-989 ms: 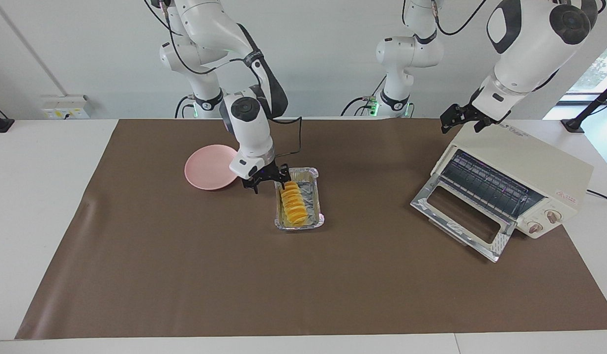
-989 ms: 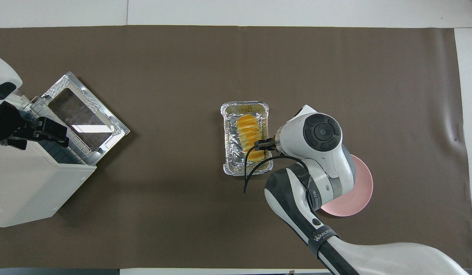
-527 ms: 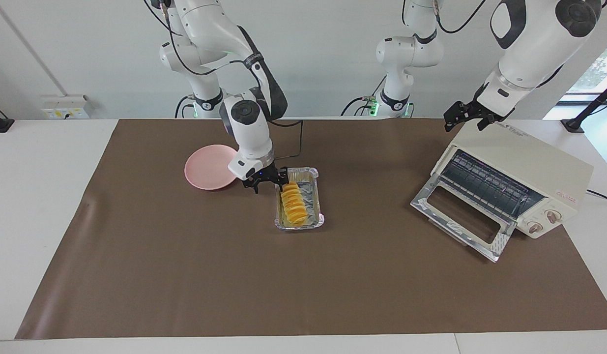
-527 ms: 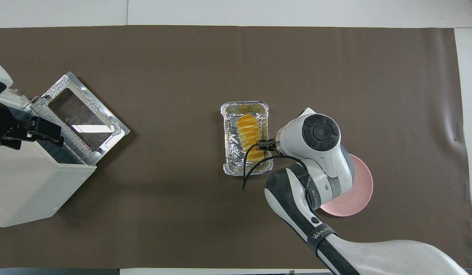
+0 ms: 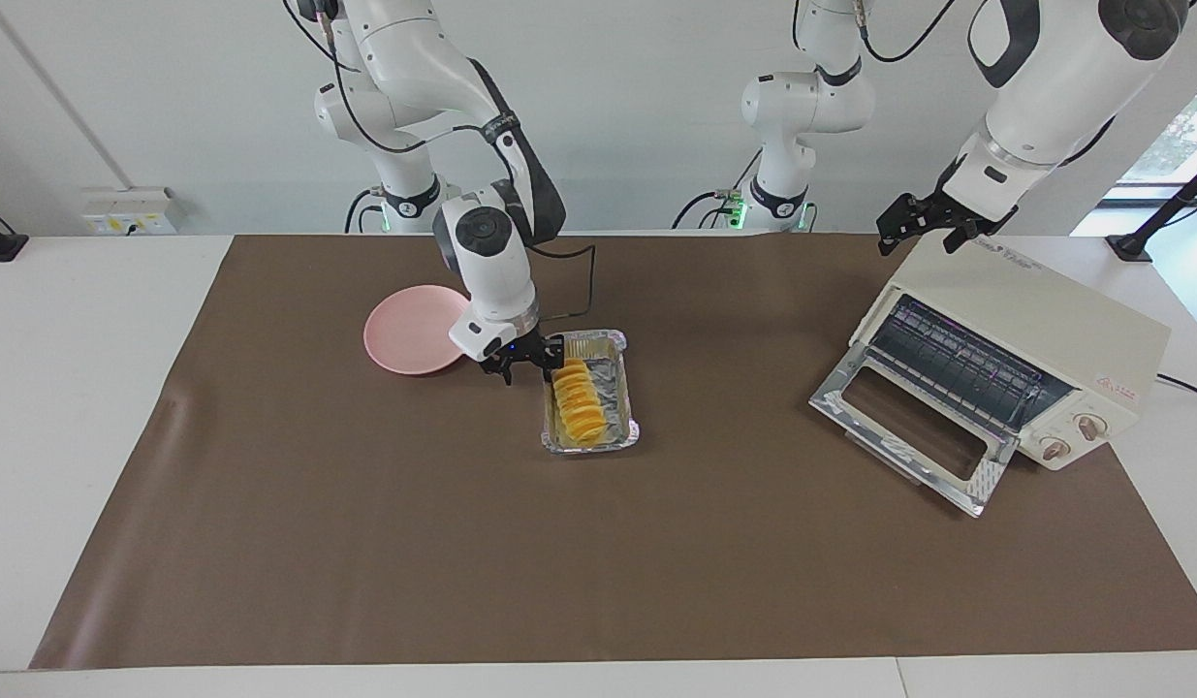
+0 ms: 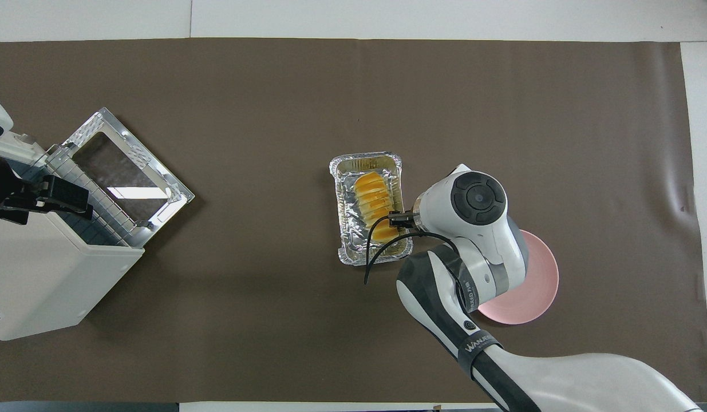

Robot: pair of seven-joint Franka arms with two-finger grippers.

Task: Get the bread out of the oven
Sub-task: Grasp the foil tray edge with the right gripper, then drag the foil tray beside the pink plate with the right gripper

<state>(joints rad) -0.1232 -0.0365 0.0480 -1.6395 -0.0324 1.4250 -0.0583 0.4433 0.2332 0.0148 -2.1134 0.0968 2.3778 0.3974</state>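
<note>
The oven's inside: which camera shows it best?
The facing view: the oven turns its open front toward that camera, so its wire rack shows. The overhead view gives mainly its top and lowered door.

The bread [image 6: 375,205] lies in a crinkled foil tray [image 6: 346,253] at mid-table, and the right hand [image 6: 400,220] sits over the tray's edge nearest the pink plate [image 6: 533,289]. The plate is partly hidden under the right arm. At the left arm's end of the table [image 6: 273,103] stands the oven [image 6: 44,286], its glass door [image 6: 121,171] dropped open, with the left hand [image 6: 55,194] over its top front edge.
</note>
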